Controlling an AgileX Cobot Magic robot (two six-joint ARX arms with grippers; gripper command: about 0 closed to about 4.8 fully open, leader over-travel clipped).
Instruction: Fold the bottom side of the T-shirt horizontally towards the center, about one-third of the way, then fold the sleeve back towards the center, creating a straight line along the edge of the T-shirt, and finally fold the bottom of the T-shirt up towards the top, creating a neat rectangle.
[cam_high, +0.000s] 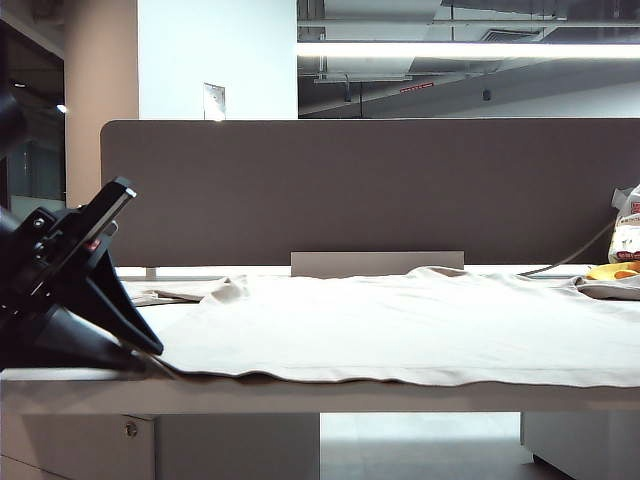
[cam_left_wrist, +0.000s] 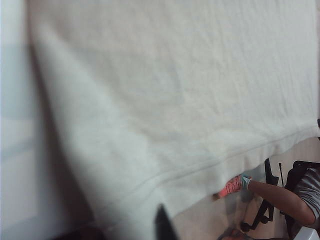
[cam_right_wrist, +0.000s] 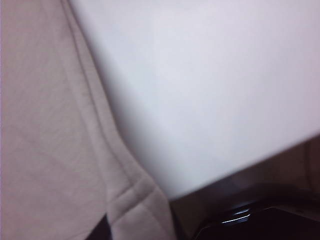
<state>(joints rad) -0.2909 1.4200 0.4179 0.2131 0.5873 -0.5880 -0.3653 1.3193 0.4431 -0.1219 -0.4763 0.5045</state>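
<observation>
Now I start the first fold: my left hand (cam_high: 150, 362) is at the T-shirt (cam_high: 400, 325) hem (cam_left_wrist: 210, 167); my right hand is hidden from outside. Neither grip shows; next, lift and carry the hem inward.

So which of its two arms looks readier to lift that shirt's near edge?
Probably the left: its gripper sits low at the T-shirt's near hem by the corner. The right gripper is out of the exterior view; its camera shows a hem too.

R gripper out of exterior frame; L fingers (cam_left_wrist: 162, 225) blurred, mostly cropped in L wrist view.
</observation>
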